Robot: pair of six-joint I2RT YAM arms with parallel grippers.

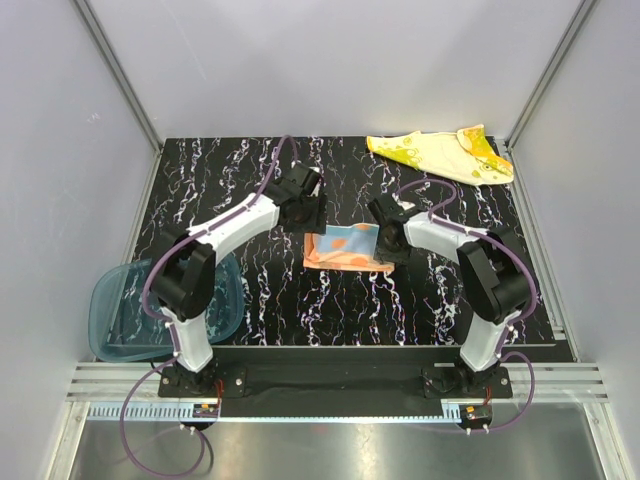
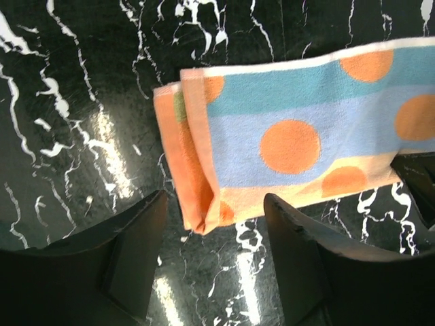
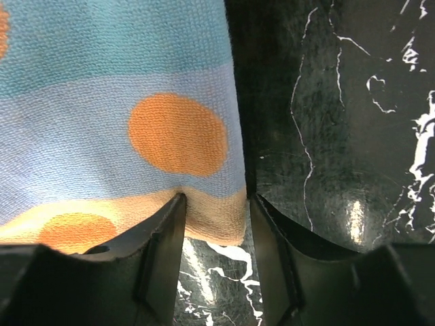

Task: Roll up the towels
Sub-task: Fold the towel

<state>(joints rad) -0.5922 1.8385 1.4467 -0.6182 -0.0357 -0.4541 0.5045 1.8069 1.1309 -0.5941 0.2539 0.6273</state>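
Lying flat on the bench (image 1: 280, 300) from overhead, the orange-pink towel (image 1: 345, 247) spans between the left claw (image 1: 305, 212) and right claw (image 1: 388, 240), with the yellow towel (image 1: 440, 155) at the far right. Left wrist view: the left claw, released, straddles its folded corner. Right wrist view: the right claw, released, straddles its edge.

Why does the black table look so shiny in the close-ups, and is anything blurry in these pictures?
Top view: soft, even light, no hard shadows, all sharp. Left wrist view: light glares in white patches off the glossy table, while the orange-and-blue towel is crisp. Right wrist view: another glare patch on the table, towel weave sharp, the near fingers dark and slightly soft.
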